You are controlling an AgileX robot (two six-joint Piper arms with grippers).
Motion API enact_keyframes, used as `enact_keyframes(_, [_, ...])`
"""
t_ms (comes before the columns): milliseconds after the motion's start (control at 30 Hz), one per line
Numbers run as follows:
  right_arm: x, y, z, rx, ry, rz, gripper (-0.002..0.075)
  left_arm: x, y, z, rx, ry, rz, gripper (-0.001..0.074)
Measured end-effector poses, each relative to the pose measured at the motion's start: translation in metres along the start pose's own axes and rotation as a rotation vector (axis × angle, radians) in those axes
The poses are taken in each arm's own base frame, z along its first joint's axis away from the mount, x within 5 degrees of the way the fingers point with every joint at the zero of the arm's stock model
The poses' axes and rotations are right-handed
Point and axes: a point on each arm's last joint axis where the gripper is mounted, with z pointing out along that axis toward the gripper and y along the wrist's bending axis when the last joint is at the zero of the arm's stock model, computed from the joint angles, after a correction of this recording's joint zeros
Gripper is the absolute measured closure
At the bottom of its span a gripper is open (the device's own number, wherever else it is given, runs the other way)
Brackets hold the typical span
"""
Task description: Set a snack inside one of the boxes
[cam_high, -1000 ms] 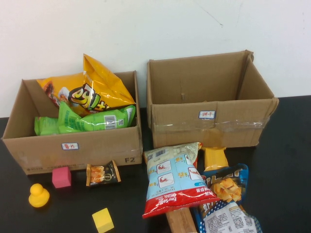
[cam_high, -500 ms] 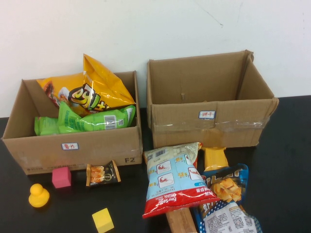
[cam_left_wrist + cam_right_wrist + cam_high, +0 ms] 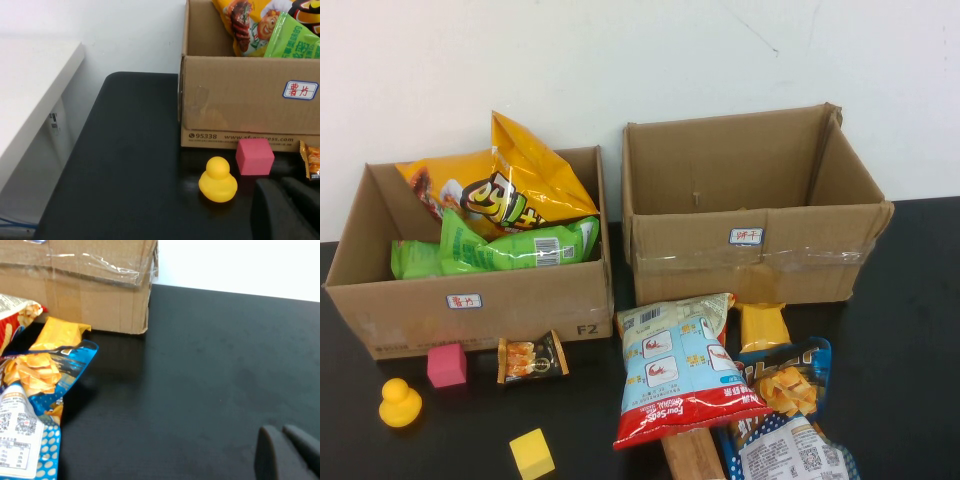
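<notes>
The light-blue snack bag [image 3: 682,372] lies lengthwise just before the empty right box [image 3: 750,205]; right end effector [image 3: 289,452], fingers pressed together, looks nearer than left end effector [image 3: 286,209], likewise closed.

Black table [image 3: 910,330]: two boxes [image 3: 470,300], snack bags [image 3: 680,375], duck [image 3: 399,402], cubes [image 3: 447,365].

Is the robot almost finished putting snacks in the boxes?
Partly. The left box already holds a yellow chip bag and a green bag. Neither the left gripper nor the right gripper holds anything. The blue-and-red snack bag lies on the table; the right box looks empty.
</notes>
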Motion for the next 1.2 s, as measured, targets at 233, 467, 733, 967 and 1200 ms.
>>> enact_keyframes(233, [0.0000,0.0000,0.0000,0.000,0.000,0.000,0.0727,0.0001,0.0000,0.0000,0.000,0.001,0.000,0.0736])
enact_keyframes(467, [0.0000,0.0000,0.0000,0.000,0.000,0.000,0.0727,0.0007,0.0001,0.0000,-0.001,0.008,0.002,0.0736])
enact_keyframes(733, [0.0000,0.0000,0.0000,0.000,0.000,0.000,0.0727,0.0005,0.0001,-0.0002,-0.002,0.010,-0.002,0.0736])
enact_keyframes(967, [0.0000,0.0000,0.0000,0.000,0.000,0.000,0.0727,0.0005,0.0001,-0.0002,-0.002,0.010,-0.002,0.0736])
enact_keyframes(1200, [0.0000,0.0000,0.0000,0.000,0.000,0.000,0.0727,0.0005,0.0001,-0.0002,-0.002,0.010,-0.002,0.0736])
